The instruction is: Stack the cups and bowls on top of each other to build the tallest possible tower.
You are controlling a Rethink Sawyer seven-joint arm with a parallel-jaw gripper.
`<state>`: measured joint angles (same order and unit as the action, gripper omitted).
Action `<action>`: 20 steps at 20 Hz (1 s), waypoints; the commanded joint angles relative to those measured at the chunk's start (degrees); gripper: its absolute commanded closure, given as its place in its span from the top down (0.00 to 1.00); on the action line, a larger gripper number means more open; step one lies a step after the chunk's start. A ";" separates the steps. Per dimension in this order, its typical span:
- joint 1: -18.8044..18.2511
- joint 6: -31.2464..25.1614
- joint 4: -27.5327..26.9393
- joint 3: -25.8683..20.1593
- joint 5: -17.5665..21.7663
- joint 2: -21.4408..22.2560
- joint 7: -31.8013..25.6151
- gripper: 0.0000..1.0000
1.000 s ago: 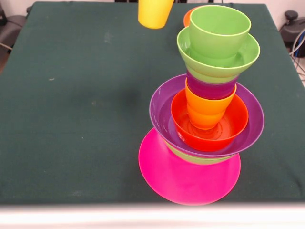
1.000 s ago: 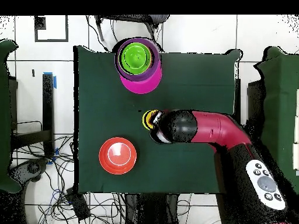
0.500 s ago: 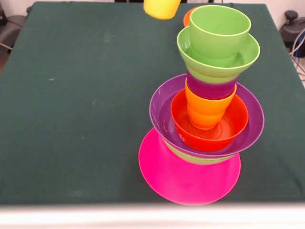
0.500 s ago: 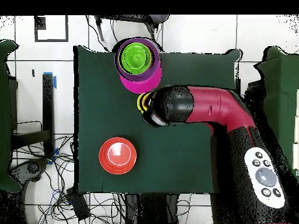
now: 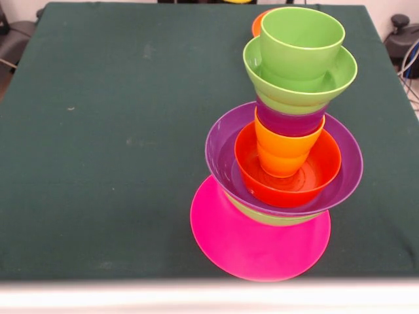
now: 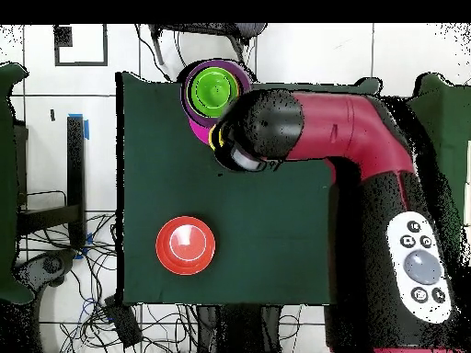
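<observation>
Front view: the tower (image 5: 281,150) stands on the dark green tabletop (image 5: 118,131) toward its near right corner. Listed from the bottom: a wide pink plate (image 5: 252,245) lying flat as the base; a light green layer (image 5: 272,219) showing only as a thin edge beneath the next bowl; a wide purple bowl (image 5: 219,154), rim up; an orange-red bowl (image 5: 308,183) nested inside it; an orange cup (image 5: 285,154) standing in that bowl; a purple cup (image 5: 291,121) above it; a light green bowl (image 5: 258,75), rim up; a light green cup (image 5: 301,42) seated in it, mouth up, topmost. A sliver of orange (image 5: 258,23) shows just behind the top cup; what it belongs to cannot be told from here. A thin yellow sliver (image 5: 236,1) touches the picture's top edge above the far edge of the tabletop. Overhead view: the tower appears as green and purple rings at the far edge of the tabletop, left of centre. The red and black arm (image 6: 350,119) reaches across from the right, its head just beside the tower and overlapping the pink base. A yellow cup (image 6: 216,140) peeks out at the head's left edge, under the arm. The gripper is pinching the yellow cup. A second orange-red bowl (image 6: 186,244) sits alone near the tabletop's near left corner, well apart from the tower.
</observation>
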<state>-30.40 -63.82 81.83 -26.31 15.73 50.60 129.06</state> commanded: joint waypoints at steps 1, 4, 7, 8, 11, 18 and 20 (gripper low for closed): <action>1.34 -10.81 -7.59 -1.86 0.81 -1.06 -7.31 0.00; 1.49 -13.48 -9.08 -2.08 0.53 -0.77 -7.57 0.00; 1.92 -15.55 -11.01 -2.14 0.56 -1.02 -7.14 0.00; 2.17 -16.36 -12.28 -2.23 0.70 -1.55 -6.94 0.00; 2.89 -17.78 -14.55 -2.27 0.98 -2.22 -6.19 0.00; 5.37 -22.87 -25.64 -2.64 3.86 -6.61 -6.58 0.00; 6.21 -25.17 -29.50 -2.72 4.40 -8.05 -6.56 0.00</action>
<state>-27.24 -79.47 62.16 -26.34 16.03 48.51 129.06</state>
